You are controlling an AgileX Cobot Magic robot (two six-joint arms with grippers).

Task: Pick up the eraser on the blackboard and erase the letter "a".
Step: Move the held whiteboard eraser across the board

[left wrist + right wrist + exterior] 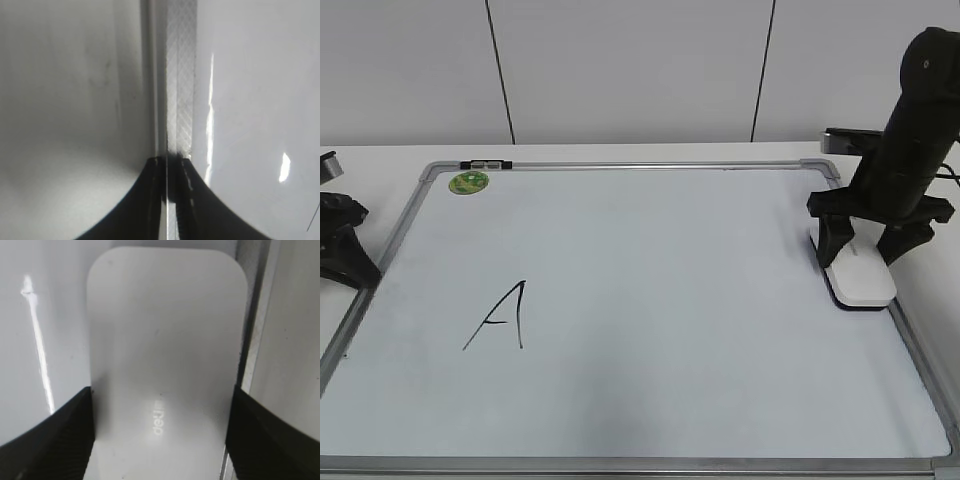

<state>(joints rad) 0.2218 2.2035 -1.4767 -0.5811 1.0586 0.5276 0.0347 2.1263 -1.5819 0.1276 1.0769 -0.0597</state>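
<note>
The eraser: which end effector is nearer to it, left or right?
Right. The right end effector straddles the eraser at the whiteboard's right edge; the left end effector sits beyond the opposite edge.

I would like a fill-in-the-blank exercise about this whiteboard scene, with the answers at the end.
1. In the exterior view, the green magnet sits near the top ___ corner of the whiteboard.
2. The right gripper has its fingers on both sides of the white ___.
3. The black marker letter is a capital ___.
Missing words: left; eraser; A.
</note>
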